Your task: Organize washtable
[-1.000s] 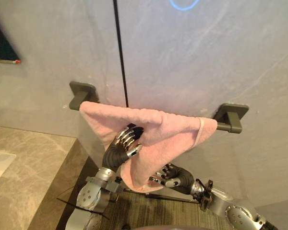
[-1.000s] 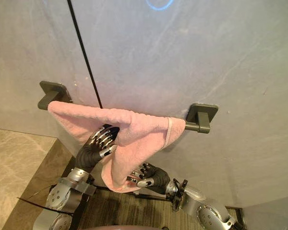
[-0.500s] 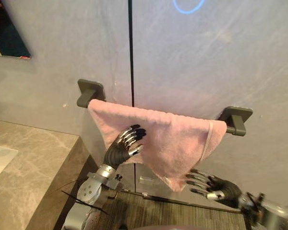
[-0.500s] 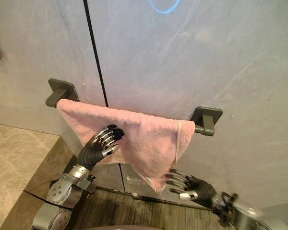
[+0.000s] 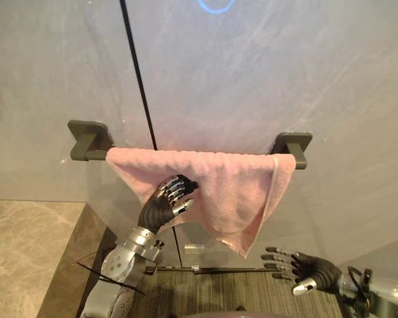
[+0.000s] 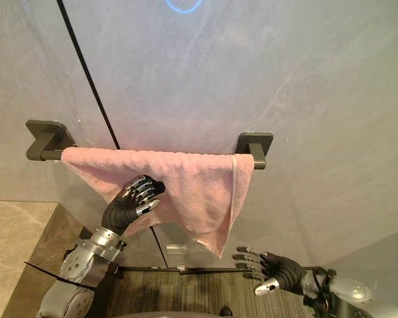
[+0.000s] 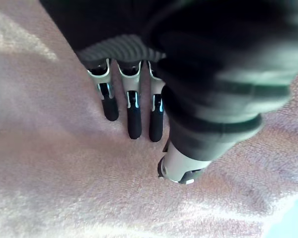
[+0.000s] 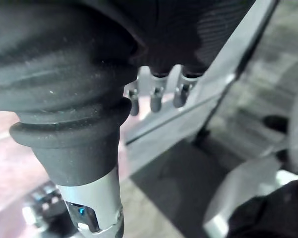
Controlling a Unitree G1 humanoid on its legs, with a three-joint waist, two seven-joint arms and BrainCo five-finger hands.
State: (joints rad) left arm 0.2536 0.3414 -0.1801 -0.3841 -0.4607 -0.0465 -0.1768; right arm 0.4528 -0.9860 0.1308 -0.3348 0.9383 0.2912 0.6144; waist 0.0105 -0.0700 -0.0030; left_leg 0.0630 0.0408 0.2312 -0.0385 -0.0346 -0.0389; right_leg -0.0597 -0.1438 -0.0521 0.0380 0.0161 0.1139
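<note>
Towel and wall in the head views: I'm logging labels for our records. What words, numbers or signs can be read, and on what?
No text can be read anywhere.
Pink towel: no tag or print shows on it.
Wall: a blue ring of light, with no letters or digits.
Small pale plate low on the wall: too small to read.

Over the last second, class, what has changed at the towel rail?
The right hand let go of the lower corner of the pink towel and drew away to the right, open, clear of the cloth. The corner now hangs free. The left hand stays flat on the towel's front; the towel stays draped over the rail.
</note>
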